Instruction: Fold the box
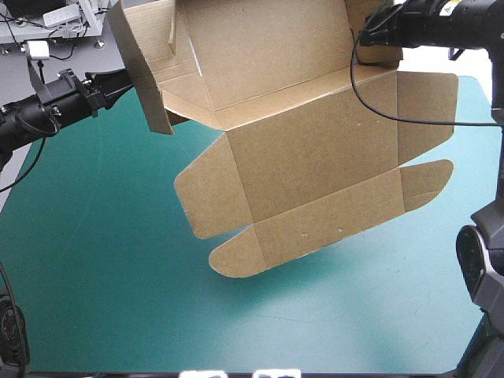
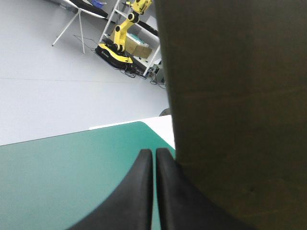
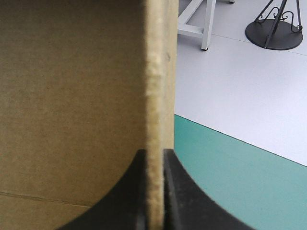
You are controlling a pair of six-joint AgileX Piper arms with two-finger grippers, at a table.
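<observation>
Wrist views: right claw [image 3: 154, 152] clamped on box [image 3: 72, 96], left claw [image 2: 153, 152] together beside it; we fear the lone grip twisting loose.

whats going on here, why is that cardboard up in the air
A cut sheet of brown board, the box, hangs in the air over the teal-green table, its side walls standing up and its flaps unfolded. The right gripper is shut on one edge of it. The left gripper has its black fingers together beside a flap on the other side, with no board visible between them.
</observation>
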